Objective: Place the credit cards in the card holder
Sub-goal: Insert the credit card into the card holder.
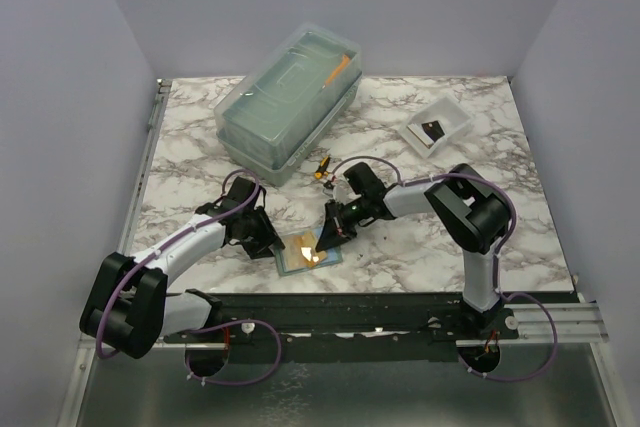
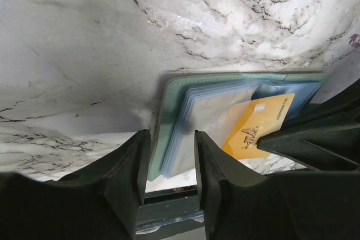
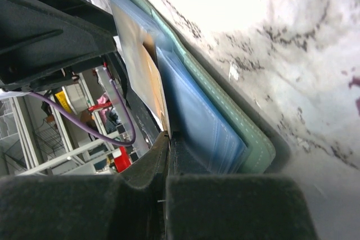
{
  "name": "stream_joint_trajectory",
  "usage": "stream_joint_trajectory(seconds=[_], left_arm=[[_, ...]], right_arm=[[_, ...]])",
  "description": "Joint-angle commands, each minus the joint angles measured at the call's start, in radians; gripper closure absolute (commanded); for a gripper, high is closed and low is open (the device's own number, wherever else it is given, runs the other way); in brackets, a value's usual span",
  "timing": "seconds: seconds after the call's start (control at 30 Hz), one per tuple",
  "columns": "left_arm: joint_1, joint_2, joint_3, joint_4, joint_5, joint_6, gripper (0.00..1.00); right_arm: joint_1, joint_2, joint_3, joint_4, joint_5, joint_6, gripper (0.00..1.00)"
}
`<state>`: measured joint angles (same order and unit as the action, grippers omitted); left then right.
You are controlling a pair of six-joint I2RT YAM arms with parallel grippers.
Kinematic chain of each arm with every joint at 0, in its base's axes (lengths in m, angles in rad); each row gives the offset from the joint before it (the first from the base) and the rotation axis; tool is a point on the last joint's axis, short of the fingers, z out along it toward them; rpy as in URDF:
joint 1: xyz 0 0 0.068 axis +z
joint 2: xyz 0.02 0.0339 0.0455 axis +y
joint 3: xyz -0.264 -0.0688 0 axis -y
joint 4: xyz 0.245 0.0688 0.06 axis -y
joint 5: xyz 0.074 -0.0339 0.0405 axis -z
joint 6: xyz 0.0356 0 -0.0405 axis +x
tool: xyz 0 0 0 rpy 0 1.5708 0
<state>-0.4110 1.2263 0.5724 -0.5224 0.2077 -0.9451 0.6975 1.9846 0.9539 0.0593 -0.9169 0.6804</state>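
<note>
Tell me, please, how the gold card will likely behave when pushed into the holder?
The gold card looks thin and flat, so probably stiff but light. Its glossy face may slip in the right hand. Soft pockets in the card holder may buckle.

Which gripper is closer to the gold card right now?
Right. The right gripper is closed with its tips on the gold card; the left gripper stands open at the opposite edge of the card holder, clear of the card.

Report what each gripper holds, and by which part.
The right gripper is shut on the gold card, pinching one edge. The left gripper straddles a corner of the card holder; whether it clamps it cannot be told.
</note>
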Motion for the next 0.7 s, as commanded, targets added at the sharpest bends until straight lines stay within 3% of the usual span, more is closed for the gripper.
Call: stream_joint_trajectory(seconds=[0.0,0.67], left_arm=[[-0.007,-0.008,-0.007,-0.004,-0.022,0.004,0.58],[-0.007,-0.004,-0.038,0.043,0.015,-0.038,0.67]], right_arm=[[0.006,0.040,0.021,0.050,0.071,-0.021,1.00],[0.006,0.044,-0.037,0.199,0.092,0.060,1.00]])
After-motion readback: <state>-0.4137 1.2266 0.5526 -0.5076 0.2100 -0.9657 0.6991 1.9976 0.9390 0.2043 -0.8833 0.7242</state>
